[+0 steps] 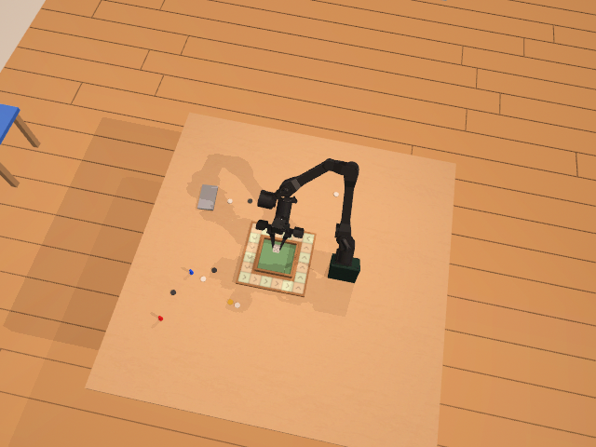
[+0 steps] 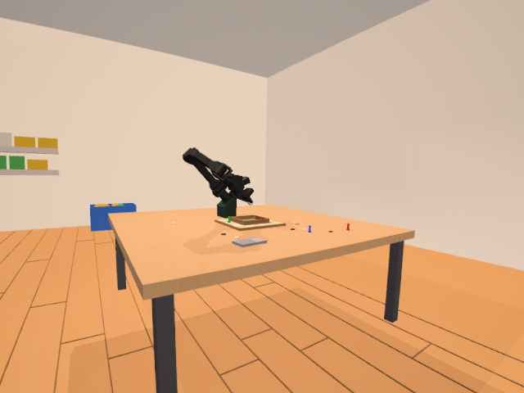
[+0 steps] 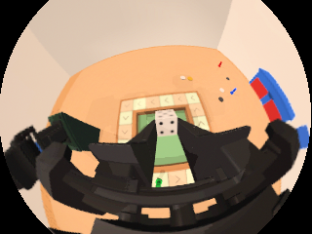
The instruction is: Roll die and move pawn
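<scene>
No brand or writing can be read anywhere; the only marks are the arrow chevrons on the pale squares of the board (image 1: 304, 251) and the dark pips on the die (image 3: 167, 121), whose count is too blurred to give; the hand (image 3: 167, 132) is pinching that die between its fingertips, held up above the green dice tray (image 1: 277, 257), toward the tray's far side as the top view has it.

The wrist view alone shows the die's white face, and just below it the green pawn (image 3: 158, 182) standing on a board square; the exterior view shows that pawn (image 2: 228, 219) upright at the board's near-left edge, while from the top it is hidden under the arm; the top view lays out the loose pieces on the worktop (image 1: 375, 307): a grey card (image 1: 207, 196), a blue pawn (image 1: 191, 271), a red pawn (image 1: 160, 318) and small black, white and yellow discs, all well apart from the board.

In the exterior view the die is too small to make out at the hand (image 2: 250, 200); the wrist view's lower half is filled by the dark hand body.
</scene>
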Available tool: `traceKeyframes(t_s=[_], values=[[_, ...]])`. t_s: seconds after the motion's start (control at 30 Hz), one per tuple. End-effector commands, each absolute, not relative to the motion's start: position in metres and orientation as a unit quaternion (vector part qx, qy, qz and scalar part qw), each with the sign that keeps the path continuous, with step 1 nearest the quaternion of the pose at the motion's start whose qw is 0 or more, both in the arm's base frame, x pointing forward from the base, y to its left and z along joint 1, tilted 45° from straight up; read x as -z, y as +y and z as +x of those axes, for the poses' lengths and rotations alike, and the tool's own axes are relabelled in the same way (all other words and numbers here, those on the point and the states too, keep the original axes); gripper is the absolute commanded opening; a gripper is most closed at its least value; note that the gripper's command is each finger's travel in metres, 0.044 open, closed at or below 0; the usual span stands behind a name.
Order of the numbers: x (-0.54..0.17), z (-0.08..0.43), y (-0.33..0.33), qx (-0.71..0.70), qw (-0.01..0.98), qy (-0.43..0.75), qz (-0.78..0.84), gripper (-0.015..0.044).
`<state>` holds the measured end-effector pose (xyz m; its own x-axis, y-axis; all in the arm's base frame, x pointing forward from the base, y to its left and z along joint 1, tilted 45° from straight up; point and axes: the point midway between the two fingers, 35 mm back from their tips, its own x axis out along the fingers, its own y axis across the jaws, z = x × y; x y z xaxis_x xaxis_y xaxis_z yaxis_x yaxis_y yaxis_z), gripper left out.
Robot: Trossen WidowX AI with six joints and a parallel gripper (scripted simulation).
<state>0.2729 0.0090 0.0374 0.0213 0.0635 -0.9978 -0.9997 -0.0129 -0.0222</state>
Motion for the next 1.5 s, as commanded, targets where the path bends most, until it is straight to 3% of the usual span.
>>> traceKeyframes(t_s=[0.0, 0.73, 1.27, 1.37, 1.47], values=[[-0.045, 0.272, 0.01, -0.516, 0.519, 0.473, -0.491, 0.0], [-0.044, 0.272, 0.01, -0.515, 0.517, 0.475, -0.492, 0.0], [-0.073, 0.271, 0.038, -0.516, 0.519, 0.472, -0.491, 0.042], [-0.071, 0.27, 0.038, -0.513, 0.514, 0.479, -0.492, 0.044], [-0.048, 0.266, 0.031, -0.46, 0.443, 0.564, -0.524, 0.044]])
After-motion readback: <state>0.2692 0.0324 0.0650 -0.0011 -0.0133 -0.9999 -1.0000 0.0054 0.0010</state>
